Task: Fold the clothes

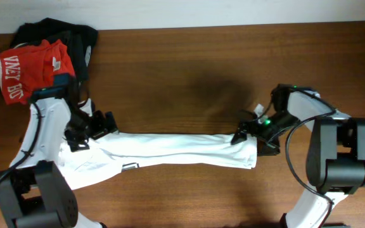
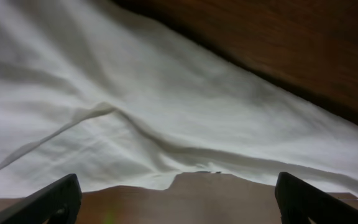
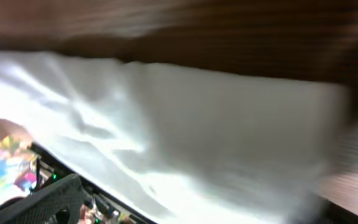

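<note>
**Both grippers are open at the ends of the folded band**

Nearest the arm bases lies the white T-shirt (image 1: 176, 149). It is gathered into a long narrow band that runs across the table (image 1: 189, 69) from left to right. Its left end fans out wider toward the near edge, and a small dark mark (image 1: 130, 167) sits on the near hem there. Its right end is squared off.

The left gripper (image 1: 103, 126) sits at the T-shirt's left end, on the far edge of the band. In the left wrist view its two fingertips (image 2: 55, 199) stand wide apart at the lower corners. Nothing is pinched between them. Wrinkled white fabric (image 2: 166, 93) fills the view beyond them, with bare wood just in front of its hem.

The right gripper (image 1: 241, 134) is at the T-shirt's right end, touching or just over its far corner. The right wrist view is blurred. One finger (image 3: 58, 196) shows far out at the lower left, with the cloth (image 3: 197, 124) lying flat past it, so the jaws read as spread and free of the fabric.

Beyond the T-shirt the wood is bare. Farther still, past the T-shirt's left end at the table's far corner, a red shirt with white lettering (image 1: 30, 69) lies bunched on a black garment (image 1: 75, 31), well apart from the T-shirt.
</note>
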### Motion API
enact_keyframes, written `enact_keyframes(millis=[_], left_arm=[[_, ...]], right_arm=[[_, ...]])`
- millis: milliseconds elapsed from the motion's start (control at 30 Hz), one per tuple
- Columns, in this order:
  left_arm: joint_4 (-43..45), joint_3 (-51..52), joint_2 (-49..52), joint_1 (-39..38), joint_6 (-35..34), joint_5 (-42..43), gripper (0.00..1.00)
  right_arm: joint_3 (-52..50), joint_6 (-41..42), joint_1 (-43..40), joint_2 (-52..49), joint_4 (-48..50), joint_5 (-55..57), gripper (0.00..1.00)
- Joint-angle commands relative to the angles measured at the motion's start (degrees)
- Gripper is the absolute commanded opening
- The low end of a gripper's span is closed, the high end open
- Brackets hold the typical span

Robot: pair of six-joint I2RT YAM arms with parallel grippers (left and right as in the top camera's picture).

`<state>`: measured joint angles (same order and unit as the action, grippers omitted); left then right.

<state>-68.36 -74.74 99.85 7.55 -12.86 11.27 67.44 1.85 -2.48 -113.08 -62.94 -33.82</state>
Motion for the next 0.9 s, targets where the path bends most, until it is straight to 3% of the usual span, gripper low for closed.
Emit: enact_keyframes(millis=[0,33,67,100,200,433,700,867], left_arm=[[0.39,-0.33,-0.24,-3.28,0.87,1.07,0.99],[0.59,-0.33,-0.24,-3.87,0.02,1.07,0.99],[0.59,-0.33,-0.24,-4.33,0.04,1.03,0.99],[0.57,-0.33,-0.24,-4.9,0.07,1.01,0.99],[0.57,-0.33,-0.24,-6.49,0.09,1.01,0.99],[0.85,-0.33,-0.24,-8.41,0.09,0.98,0.99],[2.12,-0.31,-0.24,-8.41,0.09,0.79,0.99],[2.08,-0.31,-0.24,-8.41,0.09,-1.2,0.99]], right_arm=[[-2.32,-1.7,3.98,-2.36,3.39,0.02,0.83],[-2.29,-0.63,4.44,-2.36,4.59,0.2,0.45],[-2.29,0.35,4.44,-2.36,5.18,0.37,0.27],[-1.97,1.99,4.11,-2.36,5.38,1.75,0.14],[3.15,4.48,1.49,-2.34,-1.09,11.21,0.04],[24.74,11.19,-4.28,-0.96,-25.79,30.01,0.04],[25.24,12.22,13.64,1.49,-19.39,23.82,0.04],[24.74,19.37,26.6,1.38,-13.31,22.43,0.04]])
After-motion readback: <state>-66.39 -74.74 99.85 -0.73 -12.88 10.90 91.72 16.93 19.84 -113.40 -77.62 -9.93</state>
